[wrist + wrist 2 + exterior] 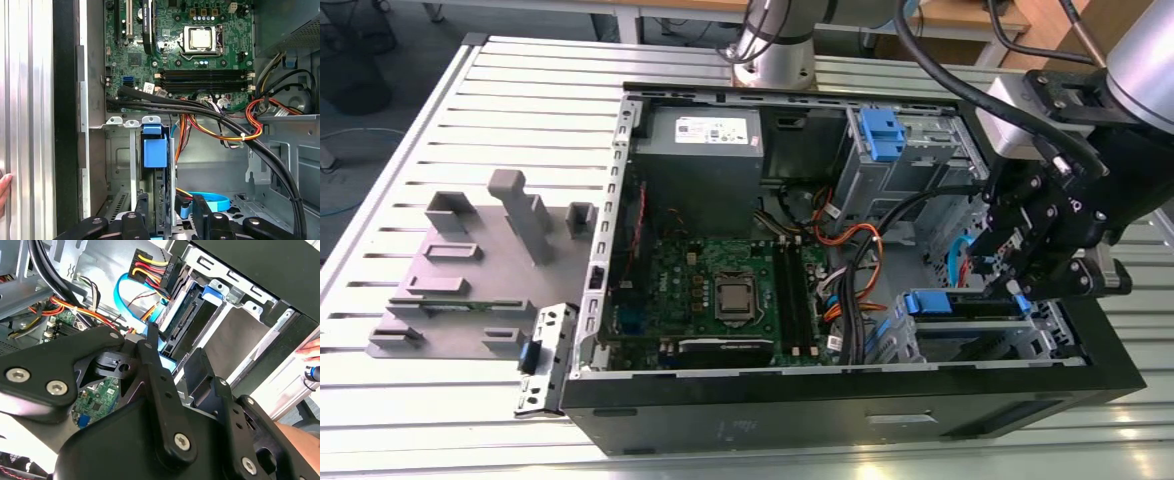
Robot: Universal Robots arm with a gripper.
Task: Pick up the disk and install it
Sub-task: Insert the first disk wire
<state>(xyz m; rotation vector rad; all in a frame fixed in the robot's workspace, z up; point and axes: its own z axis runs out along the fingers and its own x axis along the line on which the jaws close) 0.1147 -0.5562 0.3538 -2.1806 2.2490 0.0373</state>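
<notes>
The disk [164, 192] stands edge-on in the drive bay at the computer case's front corner, its blue bracket tab [152, 147] on the end that faces the motherboard. In the exterior view the disk [947, 304] sits low at the case's right end. My gripper [171, 202] straddles it: one finger [141, 210] is close against one face, while the other finger [202, 210] stands off with a gap where cables show. In the second wrist view the disk's connector end [186, 319] lies just beyond the gripper [175, 342]. The gripper [1003, 282] hangs over the bay.
A black cable bundle [200, 112] and orange wires [250, 127] cross above the bay beside the motherboard [720, 290]. A grey power supply [698, 150] and another blue carrier [881, 135] sit at the back. A person's hand [310, 352] is outside the case. A grey fixture [467, 270] lies on the table.
</notes>
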